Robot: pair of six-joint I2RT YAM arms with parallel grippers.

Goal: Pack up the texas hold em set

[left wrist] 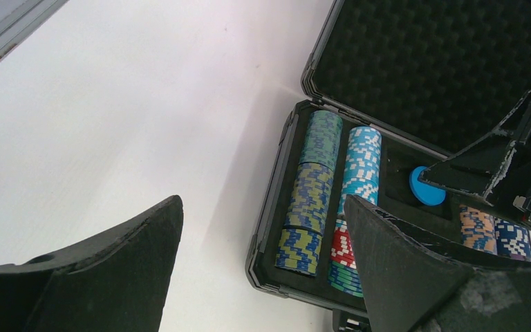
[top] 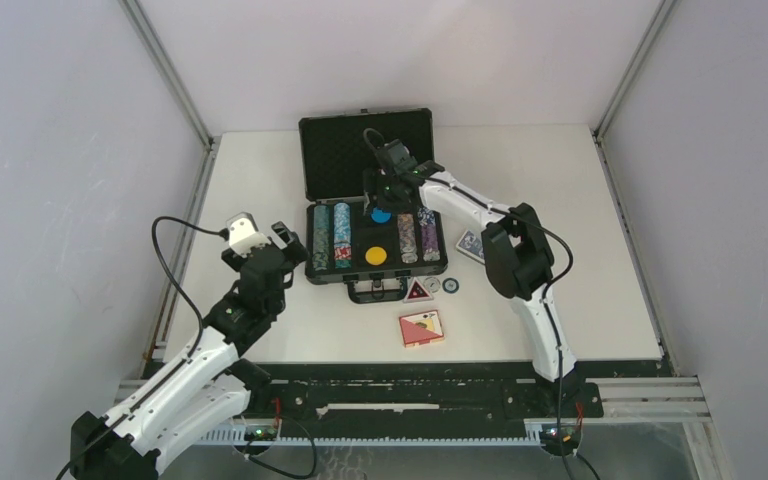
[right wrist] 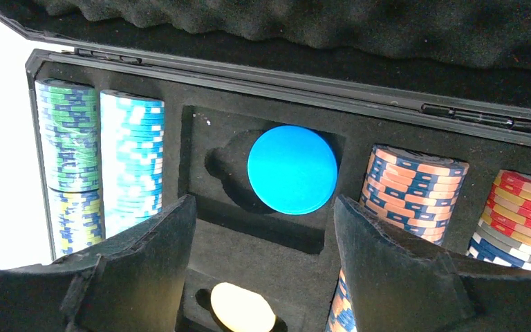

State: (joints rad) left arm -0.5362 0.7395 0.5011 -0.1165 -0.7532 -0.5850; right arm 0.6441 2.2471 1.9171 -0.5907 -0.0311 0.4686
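Evidently both stood spread: our right pincer (top: 378, 203) over the blue button (right wrist: 292, 169) inside the briefcase (top: 365, 150), our left pincer (top: 293, 243) beside its left wall. The red deck (top: 421, 328) lay before the briefcase; light, stiff, slick, we judged, best pinched across its narrow width.

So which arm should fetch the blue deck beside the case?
Probably right: the open right gripper hovers over the case, close to the deck. The left gripper is on the case's other side, farther off.
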